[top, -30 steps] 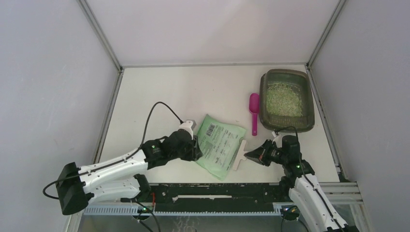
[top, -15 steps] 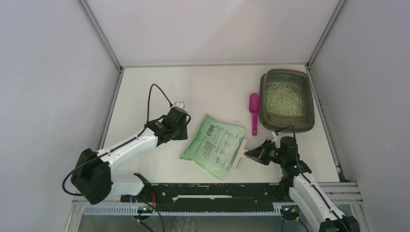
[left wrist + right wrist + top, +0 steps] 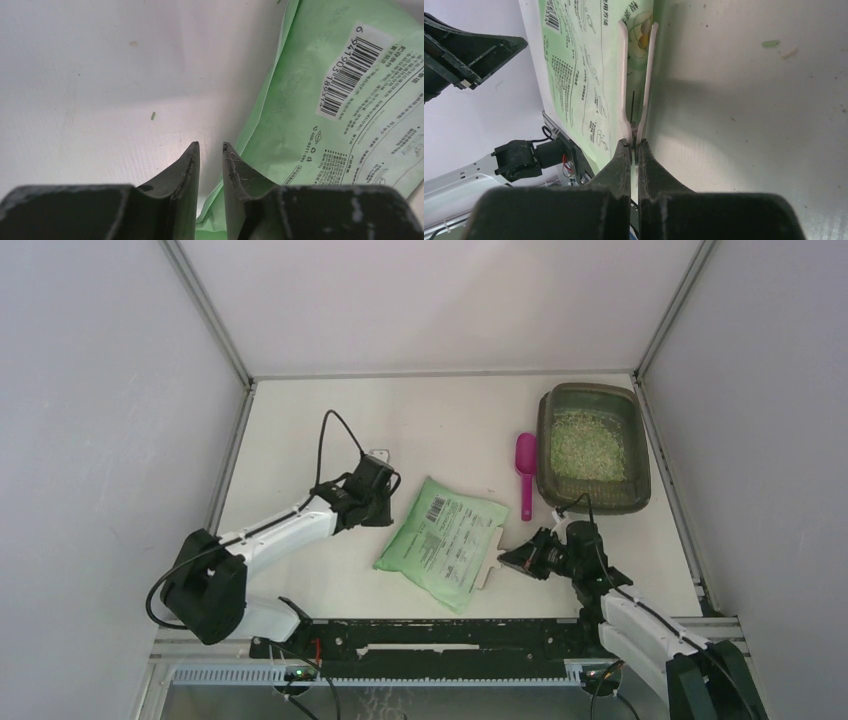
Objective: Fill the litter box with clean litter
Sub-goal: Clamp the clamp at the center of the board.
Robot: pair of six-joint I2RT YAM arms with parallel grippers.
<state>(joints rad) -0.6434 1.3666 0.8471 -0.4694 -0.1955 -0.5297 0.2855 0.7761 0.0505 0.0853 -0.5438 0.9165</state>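
The dark litter box (image 3: 643,480) stands at the far right with pale greenish clean litter (image 3: 587,443) in it. The green bag (image 3: 445,540) lies flat mid-table, a white clip (image 3: 492,558) on its right end. My right gripper (image 3: 512,558) is shut on the clip's tail; in the right wrist view (image 3: 634,144) the clip (image 3: 647,85) runs along the bag's (image 3: 584,65) edge. My left gripper (image 3: 385,508) hovers just beside the bag's left edge; in the left wrist view (image 3: 210,146) its jaws stand a narrow gap apart with nothing between them, the bag (image 3: 340,100) to their right.
A magenta scoop (image 3: 524,472) lies on the table just left of the litter box. A few stray granules (image 3: 153,116) lie on the white table. Grey walls close the sides and back; a black rail (image 3: 430,635) runs along the near edge.
My left gripper has let go of the bag's left end and moved just to the left of it. The bag has settled flat. My right gripper, still on the clip, has shifted slightly left.
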